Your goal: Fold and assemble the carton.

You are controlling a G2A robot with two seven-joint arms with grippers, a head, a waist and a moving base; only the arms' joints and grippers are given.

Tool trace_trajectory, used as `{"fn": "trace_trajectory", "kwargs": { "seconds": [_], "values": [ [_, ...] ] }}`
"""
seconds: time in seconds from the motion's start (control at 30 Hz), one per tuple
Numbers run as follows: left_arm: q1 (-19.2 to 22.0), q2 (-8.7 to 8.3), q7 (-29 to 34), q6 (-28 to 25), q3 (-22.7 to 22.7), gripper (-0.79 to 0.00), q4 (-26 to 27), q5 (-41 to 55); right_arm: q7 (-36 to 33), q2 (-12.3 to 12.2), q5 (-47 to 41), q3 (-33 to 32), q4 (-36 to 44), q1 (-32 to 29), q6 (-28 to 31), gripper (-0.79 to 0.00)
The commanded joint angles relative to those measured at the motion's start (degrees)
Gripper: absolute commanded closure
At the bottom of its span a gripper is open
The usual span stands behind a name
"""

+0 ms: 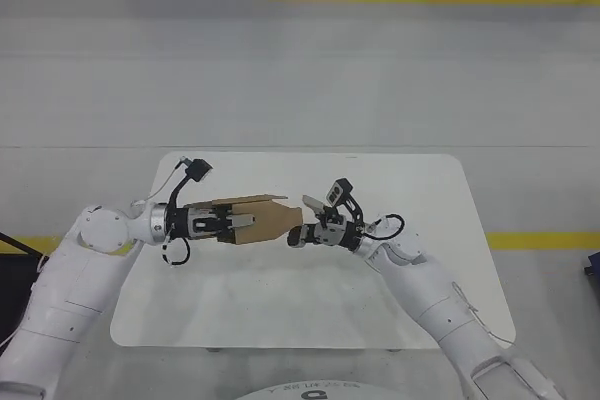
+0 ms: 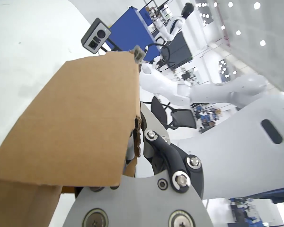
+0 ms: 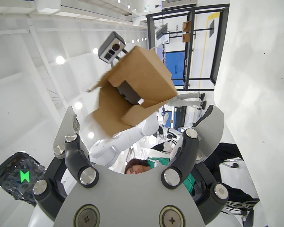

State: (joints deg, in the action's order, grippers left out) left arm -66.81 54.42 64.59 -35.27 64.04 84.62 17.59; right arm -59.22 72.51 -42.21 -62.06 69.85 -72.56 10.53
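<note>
Floor [image 1: 300, 80]: pale grey and glossy, crossed by a yellow line [image 1: 550, 240].
Table [image 1: 410, 290]: white top with rounded corners.
Ceiling [image 3: 19, 24]: white beams, with round lamps [image 3: 60, 59] lit.
Furniture: black office chair [image 2: 177, 116], blue partition [image 2: 130, 28], black metal rack [image 3: 191, 48].

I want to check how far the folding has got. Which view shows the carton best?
The right wrist view: the whole carton shows, with its open end and unfolded flaps. The top view gives it small, from above. The left wrist view shows one side panel close up.
</note>
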Motion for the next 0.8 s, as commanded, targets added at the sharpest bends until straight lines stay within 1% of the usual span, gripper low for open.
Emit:
{"fn": "trace_trajectory", "kwargs": {
  "seconds": [0.0, 0.07, 0.23, 0.3, 0.5, 0.77],
  "values": [
    [-1.6, -0.25, -2.1, -0.8, 0.7, 0.000, 2.3, -4.8, -0.8, 0.0, 0.2, 0.4, 0.0, 0.4, -0.8, -0.785],
    [-3.0, -0.38, -3.4, -1.3, 0.9, 0.000, 4.0, -6.2, -0.4, 0.2, 1.1, 1.1, -0.1, 1.0, -1.8, -0.785],
    [-4.4, -0.83, -2.5, -2.2, 2.1, 0.000, 6.1, -4.5, -0.6, 0.7, 1.7, 3.4, -1.2, 3.3, -4.2, -0.785],
    [-4.9, -1.03, -2.4, -2.5, 2.9, 0.000, 6.7, -4.2, -1.8, 0.9, 1.0, 3.8, -1.9, 3.8, -4.1, -0.785],
    [-6.4, -1.52, -3.2, -4.3, 4.7, 0.000, 7.8, -4.8, -9.1, 1.0, -2.3, 3.8, -4.6, 5.0, -4.3, -0.785],
    [-7.3, -1.65, -5.6, -6.4, 5.0, 0.000, 9.7, -8.6, -10.9, 1.3, -3.6, 4.3, -7.7, 6.9, -5.8, -0.785]
  ]
}}
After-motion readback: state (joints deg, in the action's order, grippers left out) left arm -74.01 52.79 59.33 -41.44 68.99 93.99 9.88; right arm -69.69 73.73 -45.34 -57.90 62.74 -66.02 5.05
